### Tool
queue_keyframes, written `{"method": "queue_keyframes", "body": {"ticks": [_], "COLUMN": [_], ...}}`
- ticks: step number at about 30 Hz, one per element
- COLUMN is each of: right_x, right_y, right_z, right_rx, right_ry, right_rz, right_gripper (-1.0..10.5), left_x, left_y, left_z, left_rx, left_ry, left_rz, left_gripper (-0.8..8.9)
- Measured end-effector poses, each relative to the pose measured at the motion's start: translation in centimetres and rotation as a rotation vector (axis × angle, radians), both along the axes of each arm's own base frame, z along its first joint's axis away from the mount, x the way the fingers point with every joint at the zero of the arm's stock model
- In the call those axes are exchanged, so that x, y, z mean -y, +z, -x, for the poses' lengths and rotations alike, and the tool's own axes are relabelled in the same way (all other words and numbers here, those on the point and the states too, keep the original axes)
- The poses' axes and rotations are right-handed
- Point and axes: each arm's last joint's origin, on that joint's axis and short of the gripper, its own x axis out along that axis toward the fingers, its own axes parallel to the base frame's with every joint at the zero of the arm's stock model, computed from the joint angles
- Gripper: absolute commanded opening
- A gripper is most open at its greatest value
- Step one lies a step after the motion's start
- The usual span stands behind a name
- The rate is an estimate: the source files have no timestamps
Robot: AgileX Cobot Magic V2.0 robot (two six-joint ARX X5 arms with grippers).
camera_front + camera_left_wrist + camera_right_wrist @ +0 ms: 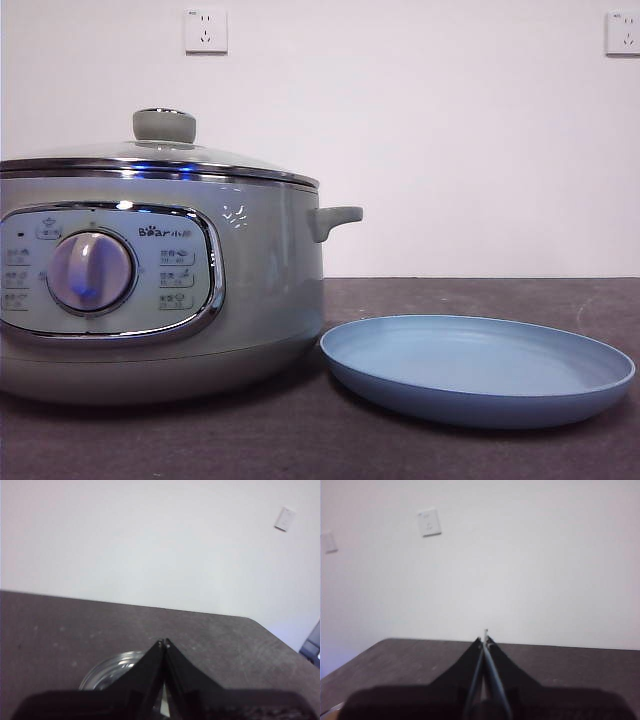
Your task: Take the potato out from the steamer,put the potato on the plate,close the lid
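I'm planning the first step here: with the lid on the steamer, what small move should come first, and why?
Probably lower the left gripper toward the lid and open it over the knob. The lid covers the steamer, hiding any potato; the plate is bare, and the lid's glass shows below the left gripper.

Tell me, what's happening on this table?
Nothing is being handled yet. The steamer sits with its lid on, and the plate beside it is bare. No potato shows. The left gripper and right gripper are both shut, holding nothing, away from the things.
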Motion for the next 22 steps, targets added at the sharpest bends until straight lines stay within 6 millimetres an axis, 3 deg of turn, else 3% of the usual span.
{"method": "queue_keyframes", "body": {"ticks": [8, 16, 19, 22], "right_x": [-1.9, -4.4, -4.9, -5.1], "right_y": [2.8, 2.0, 1.7, 1.8], "right_z": [-2.5, -5.7, -6.0, -5.9], "right_rx": [-0.154, -0.364, -0.372, -0.357], "right_ry": [0.266, 0.459, 0.483, 0.491], "right_rz": [0.06, 0.148, 0.167, 0.181], "right_gripper": [-0.1, 0.1, 1.5, 4.0], "left_x": [0.7, 2.1, 2.6, 3.2], "left_y": [5.5, 9.1, 9.3, 8.8], "left_z": [-1.5, -3.6, -4.5, -5.5], "left_rx": [-0.074, -0.155, -0.18, -0.215], "left_ry": [-0.059, -0.161, -0.185, -0.204], "left_rz": [-0.191, -0.279, -0.289, -0.302], "left_gripper": [-0.08, -0.03, 0.1, 2.12]}}
